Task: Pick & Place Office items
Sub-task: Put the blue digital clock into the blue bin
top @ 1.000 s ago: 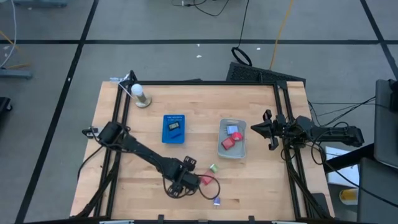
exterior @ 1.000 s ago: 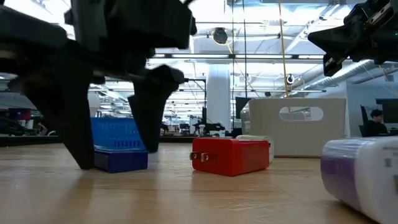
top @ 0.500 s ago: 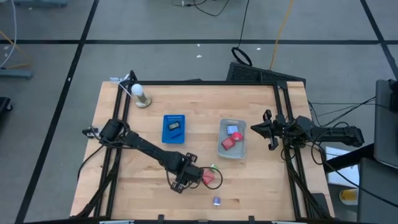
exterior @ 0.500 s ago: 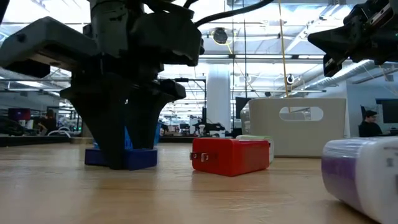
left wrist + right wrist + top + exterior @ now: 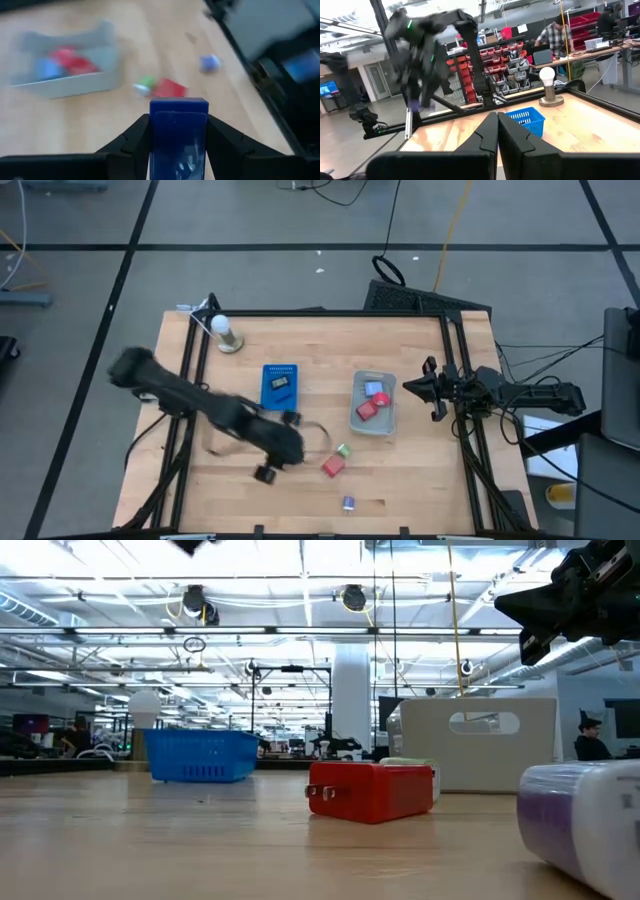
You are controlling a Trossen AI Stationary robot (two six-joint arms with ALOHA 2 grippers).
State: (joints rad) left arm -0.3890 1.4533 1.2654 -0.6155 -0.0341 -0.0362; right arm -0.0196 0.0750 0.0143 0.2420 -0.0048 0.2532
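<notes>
Left gripper [image 5: 179, 119] is clamped on a small dark-blue office piece [image 5: 179, 142]. The wrist view shows the block wedged squarely between the two dark fingers, flat faces against the pads, which should keep it from twisting in transit. It hangs above the table [image 5: 420, 490], over the middle stretch toward the front edge. From above the arm is smeared by motion, so its exact height cannot be read.

Three more pieces lie loose on the wood near that front edge: a red one [image 5: 332, 467], a green one [image 5: 343, 450] just beside it, and a pale blue one [image 5: 348, 502] closest to the edge. They sit apart enough that each can likely be taken singly.

Toward the right edge stands the clear grey bin [image 5: 356, 418], with two red pieces and a blue one already in it — by my reading, the place the held block is bound for. The wrist camera looks across the loose pieces straight at the bin, which fits that.

Toward the table's centre lies the blue tray [image 5: 270, 402], with a dark piece on it. A lamp bulb on its stand [image 5: 222, 328] occupies the far left corner, well clear of the work.

Right gripper [image 5: 420, 388] waits at the right edge, fingers pressed together, holding nothing — parked, I judge, so the bin stays free to approach.
</notes>
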